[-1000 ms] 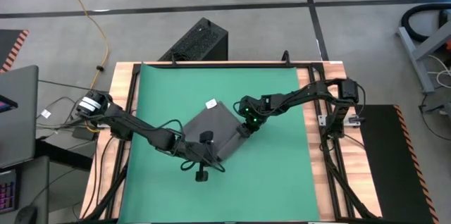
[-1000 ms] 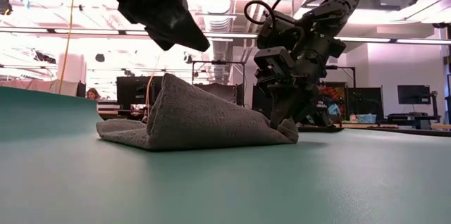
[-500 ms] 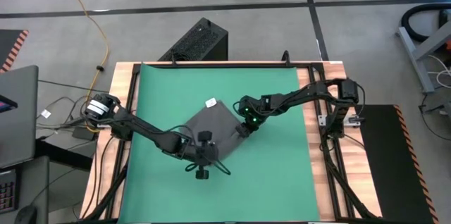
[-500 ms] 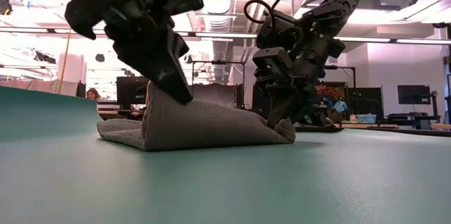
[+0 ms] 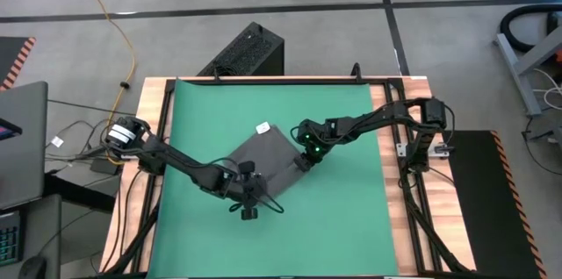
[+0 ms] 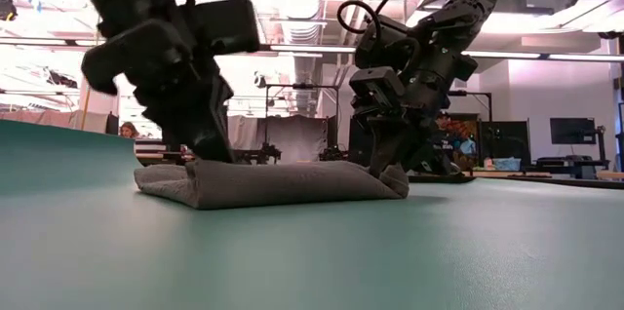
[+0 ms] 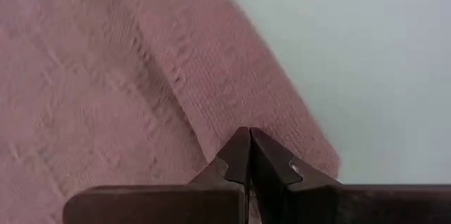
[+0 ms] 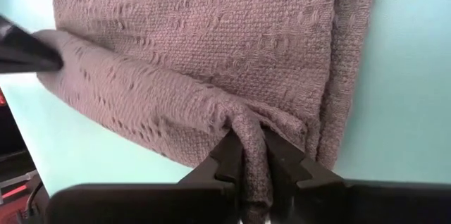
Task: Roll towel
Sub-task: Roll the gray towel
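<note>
The dark grey towel [image 5: 263, 154] lies on the green mat [image 5: 342, 226] at the table's middle, its white tag [image 5: 262, 128] at its far edge. Its near-right edge is turned over into a low fold [image 6: 283, 181]. My left gripper [image 7: 250, 136] is shut, with its tips down on the near end of that fold [image 6: 205, 154]. My right gripper [image 8: 250, 155] is shut on the fold's other end [image 6: 385, 166]. My left gripper presses its shut fingertips [image 7: 243, 155] down on the towel's folded edge [image 7: 211, 122], near that fold's near end. It comes slanting down from the table's left. No cloth shows between the fingers. The fold lies flat on the mat under them. My right gripper pinches the right end of the folded edge [image 8: 248, 127] between its two fingers, with several layers bunched up. The fingers slant down from the table's right side. The held end rests low on the mat, and the fold runs away from it slack.
The mat covers most of the wooden table [image 5: 391, 226], with free room on every side of the towel. A black box [image 5: 250, 49] stands on the floor beyond the far edge. Cables [image 5: 263, 204] trail from the left wrist over the near mat.
My left gripper has come down onto the towel and tipped more steeply, staying shut. The fold that stood up in a peak under it has been pressed flat onto the rest of the towel. The end in my right gripper has stayed where it was.
</note>
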